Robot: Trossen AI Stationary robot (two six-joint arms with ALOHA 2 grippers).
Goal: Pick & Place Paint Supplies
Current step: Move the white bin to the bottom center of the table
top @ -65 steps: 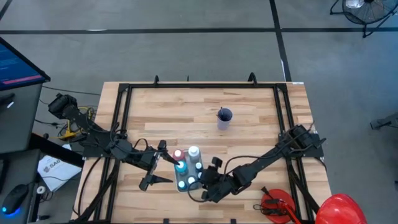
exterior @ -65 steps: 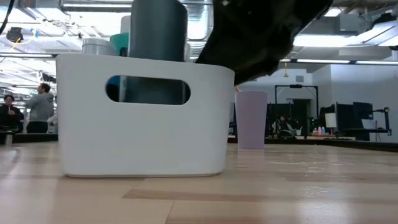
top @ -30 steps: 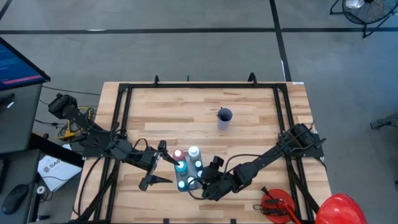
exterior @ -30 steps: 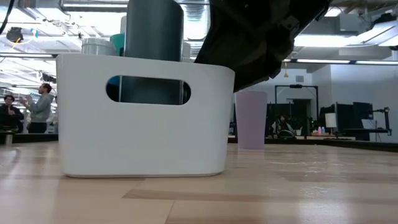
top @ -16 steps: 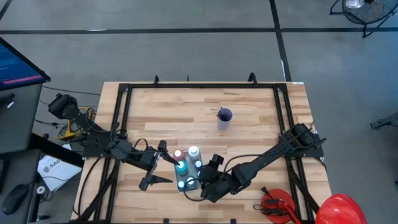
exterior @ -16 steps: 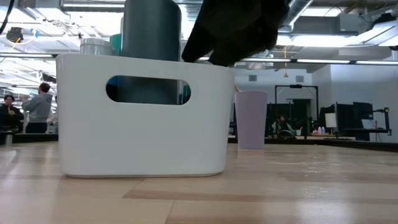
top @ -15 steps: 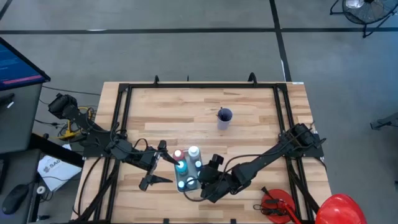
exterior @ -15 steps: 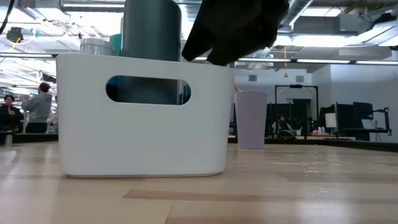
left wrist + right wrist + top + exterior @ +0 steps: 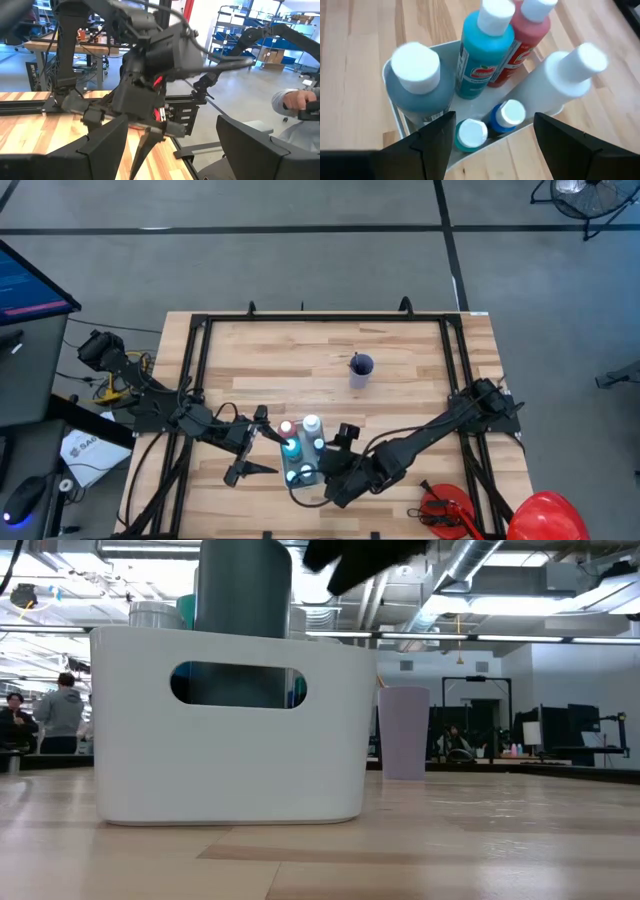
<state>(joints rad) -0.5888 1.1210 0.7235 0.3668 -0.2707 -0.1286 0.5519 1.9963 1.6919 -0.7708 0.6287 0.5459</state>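
Note:
A white bin (image 9: 395,112) stands near the table's front edge (image 9: 302,476). Upright in it are a grey-blue bottle (image 9: 420,87), a teal bottle (image 9: 484,55), a red bottle (image 9: 524,36) and a white bottle (image 9: 566,77). Two small bottles, dark blue (image 9: 504,116) and green, stand low beside them. My right gripper (image 9: 492,150) hangs open above the bin's right side (image 9: 322,466), tipped down at it and touching nothing. My left gripper (image 9: 268,444) waits open and level just left of the bin. A brush stands in a purple cup (image 9: 361,370).
A red tool (image 9: 445,510) lies at the table's front right corner, and a big red rounded thing (image 9: 548,516) sits just beyond it. The black frame rails (image 9: 195,370) run along the table's sides. Bare wood lies between the bin and the cup.
My right gripper has risen straight up from the bin's rim, tipping further down and rolling a little; its fingers have opened wider. The grey-blue bottle and the other bottles have stayed in the bin.

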